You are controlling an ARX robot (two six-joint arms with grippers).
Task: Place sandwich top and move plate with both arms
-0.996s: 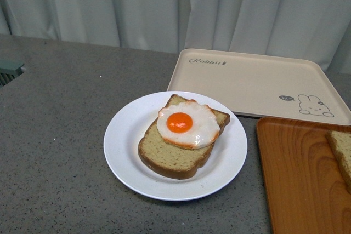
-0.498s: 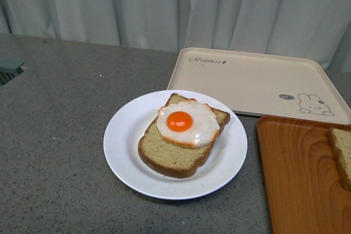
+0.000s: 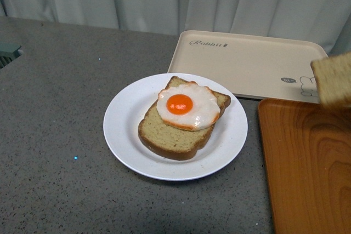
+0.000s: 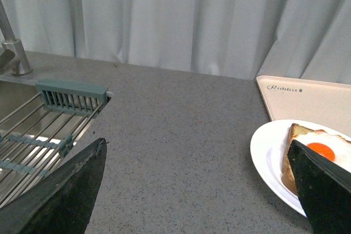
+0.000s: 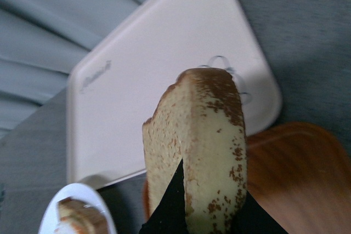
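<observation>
My right gripper (image 5: 205,212) pinches the tan speckled bread slice (image 5: 200,130) by 1 edge; swinging could slip it loose.

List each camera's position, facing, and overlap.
Front view: on body, facing forward over the plate; no arm visible, only sandwich top at right edge.
Left wrist view: on left arm, facing counter and sink; open left gripper frames it.
Right wrist view: on right arm, along right gripper clamping the sandwich top.
Shared: all three show the plate and beige tray.
</observation>
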